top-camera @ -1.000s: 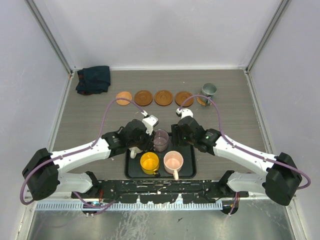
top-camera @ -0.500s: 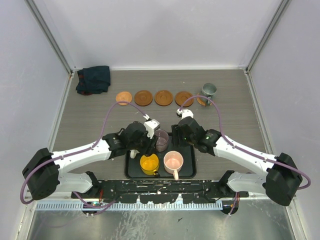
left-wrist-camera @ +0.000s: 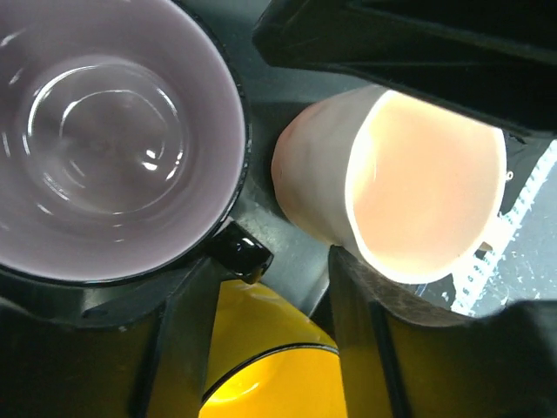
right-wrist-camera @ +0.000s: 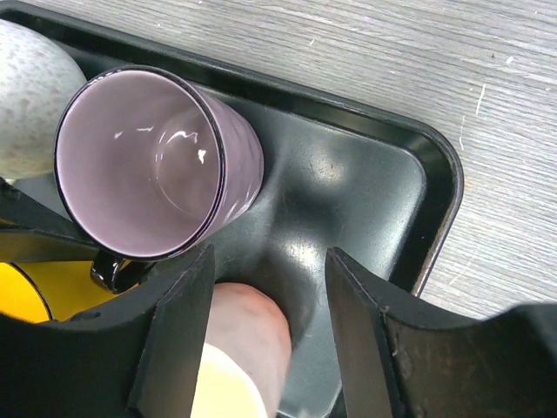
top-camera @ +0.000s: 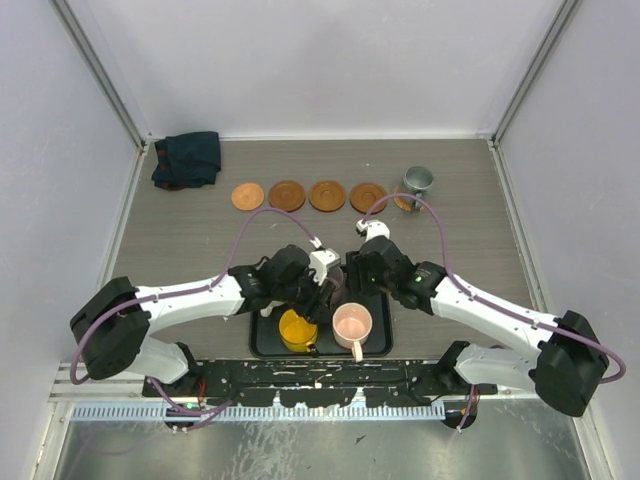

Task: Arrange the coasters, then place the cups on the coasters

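Right wrist view: both jaws spread, empty; glossy mauve-purple handled mug [right-wrist-camera: 139, 165] looks stiff, slick, breakable; pinch its rim.

You've got a dark teal cloth [top-camera: 187, 159] bunched at upper left, a black tray [top-camera: 383, 335] at lower centre, both on your grey wood-grain table [top-camera: 470, 230], pale walls [top-camera: 320, 60] around it, a perforated metal strip [top-camera: 250, 411] along the bottom.

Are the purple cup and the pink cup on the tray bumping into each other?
Apart. The left wrist view shows a dark strip of tray between the purple cup and the pink cup.
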{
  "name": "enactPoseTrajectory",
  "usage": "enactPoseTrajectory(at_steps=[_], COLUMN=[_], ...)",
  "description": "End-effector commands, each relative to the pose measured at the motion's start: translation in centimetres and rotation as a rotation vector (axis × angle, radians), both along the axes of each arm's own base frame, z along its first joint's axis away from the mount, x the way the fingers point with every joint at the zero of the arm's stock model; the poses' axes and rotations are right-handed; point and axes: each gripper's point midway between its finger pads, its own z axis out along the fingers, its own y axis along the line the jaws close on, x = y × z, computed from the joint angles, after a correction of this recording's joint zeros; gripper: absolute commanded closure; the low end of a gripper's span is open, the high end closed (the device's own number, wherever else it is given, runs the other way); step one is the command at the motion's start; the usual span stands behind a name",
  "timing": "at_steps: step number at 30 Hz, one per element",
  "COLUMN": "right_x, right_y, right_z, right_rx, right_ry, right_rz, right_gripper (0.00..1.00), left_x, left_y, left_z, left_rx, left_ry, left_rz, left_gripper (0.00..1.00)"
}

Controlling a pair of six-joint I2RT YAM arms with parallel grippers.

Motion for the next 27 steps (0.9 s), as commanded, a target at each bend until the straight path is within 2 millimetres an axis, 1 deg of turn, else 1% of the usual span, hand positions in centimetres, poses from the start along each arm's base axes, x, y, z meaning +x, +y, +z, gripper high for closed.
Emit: enactPoseTrajectory(at_steps=[1,3,4,7,11,12,13,15,16,21,23,24,27], right_x=[0.3,0.2,0.2,0.5,0.5,0.3,0.1,-0.1,-0.1,-0.4,-0.6,-0.7,-1.0], right_y=[0.1,-0.1,-0.1,-0.6,-0.2,0.2,0.6,1.1,1.2,2.2,2.9,3.4,4.6], right_z=[1.4,1.6,1.8,2.1,2.7,2.9,3.2,4.0,4.4,5.2,5.2,5.2,4.8], right_rx=[0.040,0.040,0.043,0.031,0.047,0.060,0.077,0.099,0.106,0.109,0.107,0.106,0.090], right_ry=[-0.041,-0.048,-0.050,-0.075,-0.077,-0.071,-0.065,-0.071,-0.077,-0.081,-0.079,-0.078,-0.065], right_rz=[-0.022,-0.025,-0.027,-0.045,-0.032,-0.016,0.000,0.014,0.017,0.042,0.060,0.071,0.101], right_gripper=[0.41,0.39,0.38,0.36,0.35,0.35,0.34,0.33,0.32,0.28,0.27,0.27,0.26], left_x=[0.2,0.5,0.6,0.9,0.6,0.6,0.6,0.7,0.8,2.0,3.0,3.3,4.3], left_y=[-3.0,-2.9,-2.9,-2.7,-2.1,-1.9,-1.4,-0.4,0.1,3.4,5.1,5.7,7.5], left_z=[3.6,4.3,4.7,6.1,7.8,7.8,8.9,9.8,10.6,12.7,13.4,13.6,13.8], left_rx=[-0.133,-0.145,-0.152,-0.167,-0.171,-0.157,-0.168,-0.152,-0.152,-0.127,-0.108,-0.104,-0.078], left_ry=[-0.028,-0.051,-0.063,-0.097,-0.110,-0.110,-0.129,-0.150,-0.173,-0.278,-0.334,-0.354,-0.403], left_rz=[-0.038,-0.026,-0.021,-0.012,-0.017,-0.014,-0.005,0.017,0.032,0.157,0.243,0.275,0.358], left_gripper=[0.41,0.32,0.30,0.26,0.23,0.22,0.22,0.20,0.19,0.14,0.13,0.10,0.07])
